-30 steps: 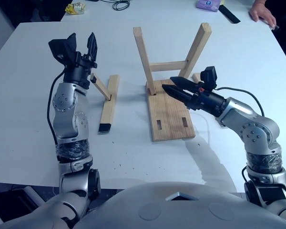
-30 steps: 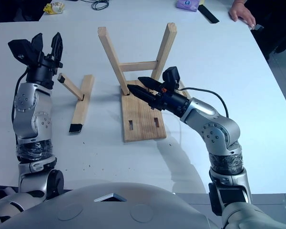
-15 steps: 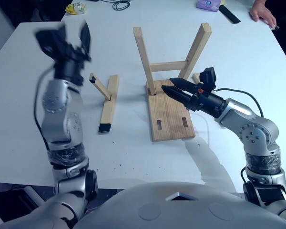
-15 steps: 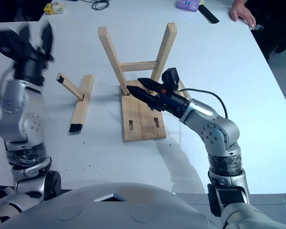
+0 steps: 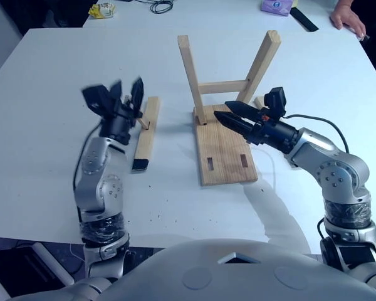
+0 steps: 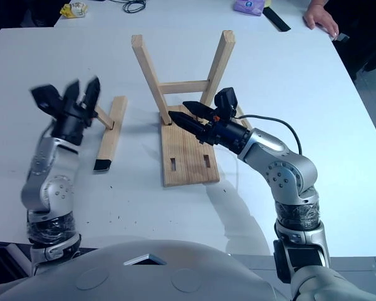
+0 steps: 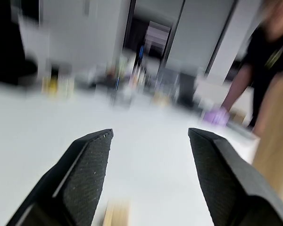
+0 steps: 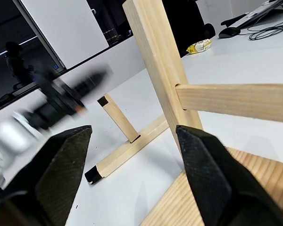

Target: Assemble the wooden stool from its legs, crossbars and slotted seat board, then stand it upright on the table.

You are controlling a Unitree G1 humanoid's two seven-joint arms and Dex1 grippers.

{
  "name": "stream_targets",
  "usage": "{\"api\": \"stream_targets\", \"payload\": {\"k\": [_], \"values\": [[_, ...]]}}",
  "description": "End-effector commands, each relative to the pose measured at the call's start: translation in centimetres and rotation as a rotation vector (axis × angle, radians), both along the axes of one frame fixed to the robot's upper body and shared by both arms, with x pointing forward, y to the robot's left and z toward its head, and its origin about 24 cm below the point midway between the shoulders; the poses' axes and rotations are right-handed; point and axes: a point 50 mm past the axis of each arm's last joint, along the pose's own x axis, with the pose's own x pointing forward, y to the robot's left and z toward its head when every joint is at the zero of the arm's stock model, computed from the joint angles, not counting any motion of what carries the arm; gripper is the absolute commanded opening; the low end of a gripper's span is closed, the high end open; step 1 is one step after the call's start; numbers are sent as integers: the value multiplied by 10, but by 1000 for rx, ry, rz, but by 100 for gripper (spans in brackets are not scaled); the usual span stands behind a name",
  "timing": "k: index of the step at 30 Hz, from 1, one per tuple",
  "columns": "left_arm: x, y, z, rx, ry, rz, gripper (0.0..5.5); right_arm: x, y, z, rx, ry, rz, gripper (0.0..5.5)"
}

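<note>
The loose leg piece (image 5: pixel 144 135) lay flat on the worktop (image 5: pixel 44 94), just beside the spread, empty left gripper (image 5: pixel 126 94). It appeared to be light, rigid wood; grasp across mid-length. The right gripper (image 5: pixel 222 110), also spread, hung beside the upright leg frame (image 5: pixel 225 86) on the seat board (image 5: pixel 222 157).

Layout on the surface (image 5: pixel 44 81). The seat board (image 5: pixel 224 157) lay flat at the centre. The leg frame (image 5: pixel 223 86), two legs joined by a crossbar, stood on the board's far end. Left of the board, apart from it, lay the loose leg (image 5: pixel 144 135). The left gripper (image 5: pixel 126 89) was above that leg's left side. The right gripper (image 5: pixel 222 111) was over the board's far end, before the frame.
</note>
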Motion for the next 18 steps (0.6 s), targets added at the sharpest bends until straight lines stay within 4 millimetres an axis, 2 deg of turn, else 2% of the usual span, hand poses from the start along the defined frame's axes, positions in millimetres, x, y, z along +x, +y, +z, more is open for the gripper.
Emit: {"api": "stream_targets", "payload": {"k": [1, 3, 9, 12, 15, 18], "values": [[-14, -4, 27, -10, -108, -79, 297, -3, -2, 1, -30, -17, -12, 330], [-21, -1, 24, -19, -95, -93, 297, -4, -2, 1, -44, -23, -6, 330], [-30, 37, 5, 15, 13, 47, 297, -5, -6, -3, -137, -34, -6, 330], [-36, 52, -20, 139, 212, 71, 297, -5, -10, -7, -182, -34, -14, 330], [-55, 45, -38, 160, 379, -9, 297, -1, -13, -8, -203, -35, -10, 330], [-64, 35, -55, 158, 514, -53, 297, -2, -16, -10, -216, -36, -38, 330]]}}
